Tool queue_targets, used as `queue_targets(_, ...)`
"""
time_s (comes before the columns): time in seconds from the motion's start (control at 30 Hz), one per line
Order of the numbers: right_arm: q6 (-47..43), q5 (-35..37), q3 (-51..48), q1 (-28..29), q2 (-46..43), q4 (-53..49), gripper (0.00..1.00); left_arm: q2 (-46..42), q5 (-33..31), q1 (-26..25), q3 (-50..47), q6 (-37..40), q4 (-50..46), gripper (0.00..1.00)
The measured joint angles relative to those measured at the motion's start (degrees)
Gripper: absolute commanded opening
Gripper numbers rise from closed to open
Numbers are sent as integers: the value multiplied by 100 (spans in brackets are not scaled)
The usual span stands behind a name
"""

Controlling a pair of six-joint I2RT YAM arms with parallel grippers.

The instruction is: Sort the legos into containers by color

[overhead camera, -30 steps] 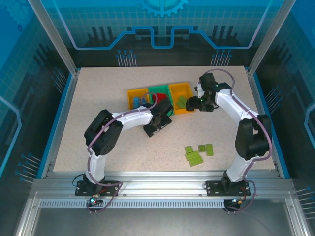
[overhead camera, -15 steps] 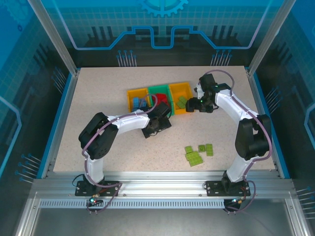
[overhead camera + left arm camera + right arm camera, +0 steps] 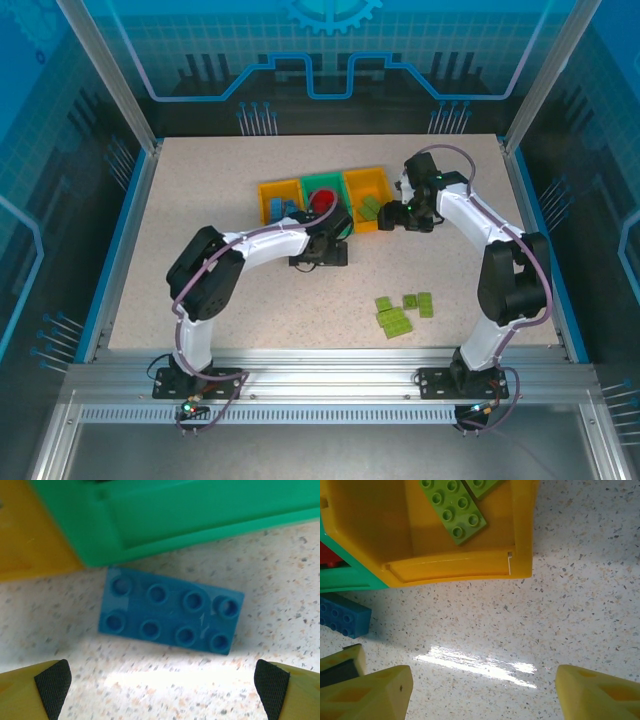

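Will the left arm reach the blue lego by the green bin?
Probably yes: the open left gripper hovers over the blue lego, nothing covers it, though the green bin sits close.

A: Any writing to read on the flat blue studded plastic brick (image 3: 170,616) ahead of the left gripper (image 3: 162,680)?
B: None legible.
A: And the orange-yellow rectangular plastic bin (image 3: 460,566) ahead of the right gripper (image 3: 482,690)?
B: No letters or numbers there either.
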Motion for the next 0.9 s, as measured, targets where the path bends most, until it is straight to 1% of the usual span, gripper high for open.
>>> queue_targets(0.1,17,57,0,0,0,0,78,127,-9,0,22,363,105,99)
queue_targets(0.2,39,96,0,0,0,-2,78,271,-63,11,87,555,116,99)
queue_targets(0.3,55,98,-2,0,0,-2,78,446,-105,33,251,595,79,99)
queue_targets(0.63,57,142,-24,0,-15,4,78,483,-306,48,258,782,341,98)
queue_targets(0.7,57,160,-109,0,-81,-4,78,490,-348,50,256,828,413,96)
queue_targets(0.83,57,254,-367,-2,-339,-2,79,490,-380,50,236,909,485,86)
queue_targets(0.9,57,275,-533,-4,-487,-4,79,490,-382,50,223,931,525,83)
